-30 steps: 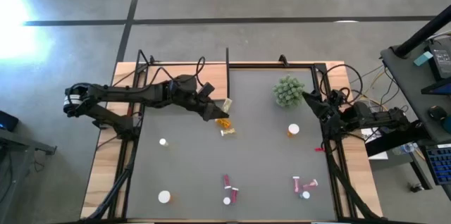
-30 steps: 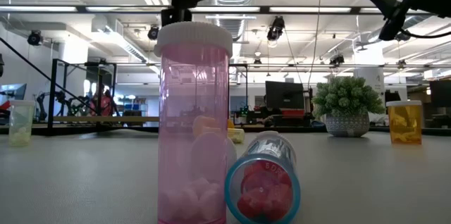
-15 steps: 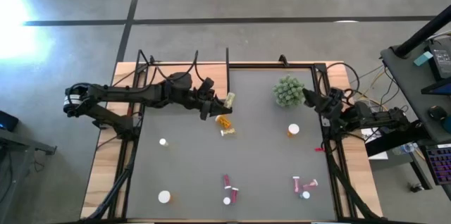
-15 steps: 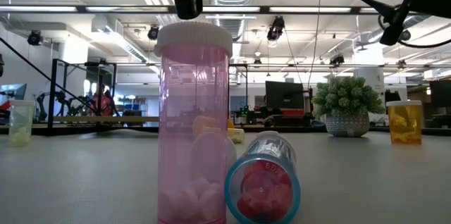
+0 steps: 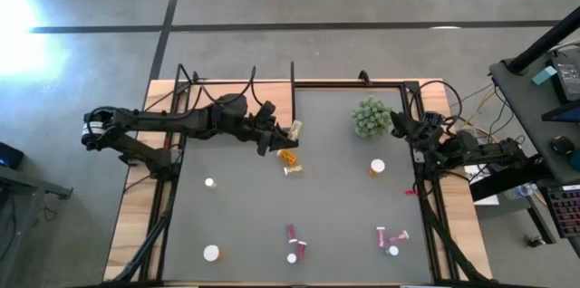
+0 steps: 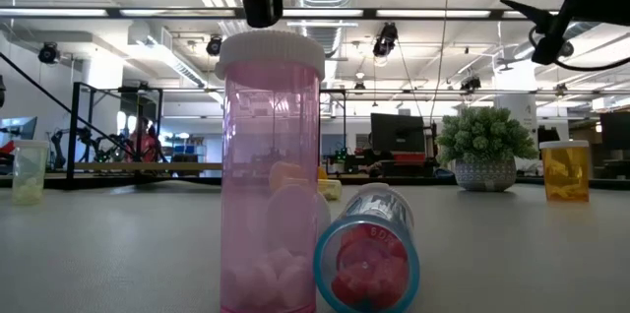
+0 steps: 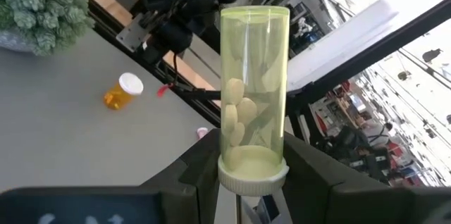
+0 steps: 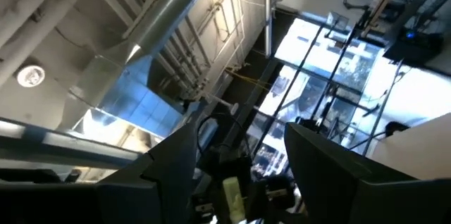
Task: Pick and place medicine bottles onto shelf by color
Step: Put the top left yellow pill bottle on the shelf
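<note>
My left gripper (image 5: 283, 132) is shut on a yellowish bottle (image 7: 252, 97) with a white cap, above the mat's far middle. An orange bottle (image 5: 288, 160) lies on the mat just near of it. Another orange bottle (image 5: 377, 168) stands at the right. Pink bottles lie and stand near the front edge (image 5: 292, 234) (image 5: 391, 234); one pink bottle stands close in the low view (image 6: 271, 170) beside one lying on its side (image 6: 366, 259). A light-wood shelf board (image 6: 128, 167) shows at the far left. My right gripper (image 5: 405, 129) is open and empty at the right edge, by the plant. My left gripper pinches the yellowish bottle at its white-cap end (image 7: 252, 176) between its two fingers (image 7: 201, 175). The bottle's body sticks out sideways toward the far edge, across the fingers. It is lifted clear of the mat.
A small green plant (image 5: 370, 118) stands at the far right of the grey mat (image 5: 335, 206). Two white-capped bottles stand at the left (image 5: 209, 182) (image 5: 211, 253). A thin black post (image 5: 292, 80) rises at the far middle. Black frame rails run along both sides.
My left gripper has risen and gone a little toward the far edge with the yellowish bottle, which stays in its hold clear of the mat. It is still moving.
</note>
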Action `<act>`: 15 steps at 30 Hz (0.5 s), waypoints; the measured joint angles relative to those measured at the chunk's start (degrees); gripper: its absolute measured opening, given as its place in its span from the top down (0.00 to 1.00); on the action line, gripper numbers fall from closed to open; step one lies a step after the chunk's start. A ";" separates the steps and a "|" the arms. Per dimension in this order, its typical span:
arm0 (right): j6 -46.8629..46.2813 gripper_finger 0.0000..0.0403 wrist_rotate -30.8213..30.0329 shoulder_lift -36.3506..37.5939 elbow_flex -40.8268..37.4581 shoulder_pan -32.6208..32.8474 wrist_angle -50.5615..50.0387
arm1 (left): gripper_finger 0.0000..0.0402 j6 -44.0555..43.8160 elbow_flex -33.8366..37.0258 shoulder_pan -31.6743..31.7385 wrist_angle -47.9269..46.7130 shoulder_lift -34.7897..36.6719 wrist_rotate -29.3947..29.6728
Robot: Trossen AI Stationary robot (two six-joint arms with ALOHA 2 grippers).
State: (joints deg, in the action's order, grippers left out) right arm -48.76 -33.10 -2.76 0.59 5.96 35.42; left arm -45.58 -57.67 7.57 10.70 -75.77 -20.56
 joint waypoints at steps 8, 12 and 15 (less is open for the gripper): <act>6.76 0.49 -5.01 -0.02 0.01 0.00 -0.39 | 0.73 -0.52 0.00 -1.94 -3.57 0.00 -0.02; 1.00 0.49 -2.71 -0.02 -0.01 0.01 -0.12 | 0.73 -0.50 0.00 -2.86 -3.80 0.00 -0.02; -0.66 0.49 -2.49 -0.02 -0.01 0.00 0.04 | 0.73 -0.28 0.00 -3.54 -3.76 0.00 -0.02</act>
State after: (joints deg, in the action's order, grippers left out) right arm -49.42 -35.59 -2.79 0.58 5.96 35.46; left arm -45.86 -57.67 4.03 6.94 -75.77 -20.58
